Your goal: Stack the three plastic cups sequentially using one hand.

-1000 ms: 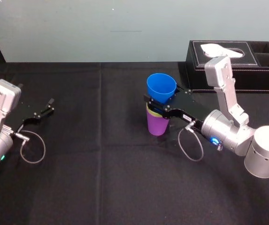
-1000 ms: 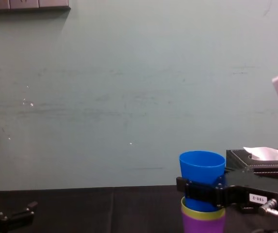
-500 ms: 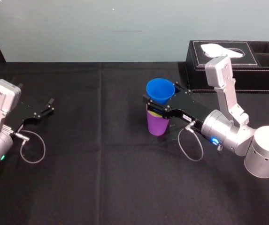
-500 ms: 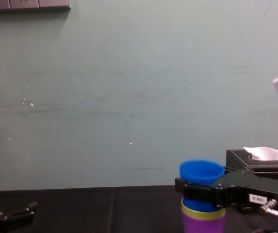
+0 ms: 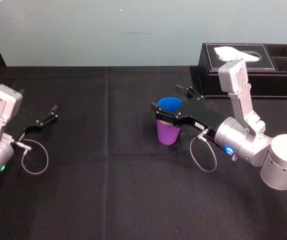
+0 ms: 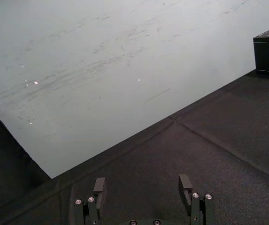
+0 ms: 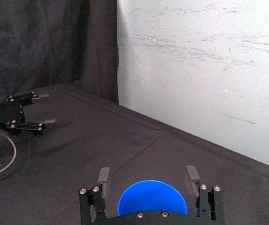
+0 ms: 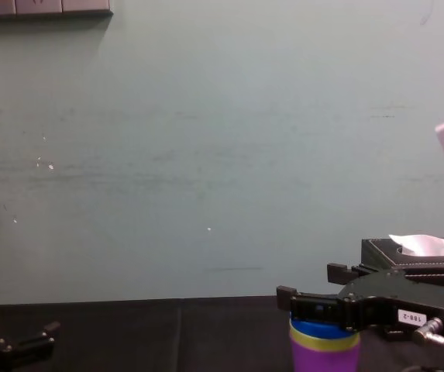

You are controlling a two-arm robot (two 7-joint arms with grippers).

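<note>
Altogether three cups stand as one upright stack right of the middle of the black table (image 5: 108, 190). The purple cup (image 5: 167, 132) is at the bottom and rests on the cloth. The yellow-green cup (image 8: 323, 339) sits inside it, showing just a thin band of rim. The blue cup (image 5: 170, 105) is nested on top, with a low band of its wall above the yellow-green rim. Two grippers are in view. The right gripper (image 5: 167, 98) reaches in from the right and sits level with the top of the stack, released. Its two fingers (image 7: 103, 176) are spread, one on either side of the blue cup's mouth, with a gap visible on at least one side; the blue cup's rim lies between them. The left gripper (image 5: 54, 112) is parked at the far left of the table, well apart from the stack, its two fingers (image 6: 99, 185) also spread with nothing between them. One black tissue box (image 5: 248, 75) stands at the far right, behind the right arm.
</note>
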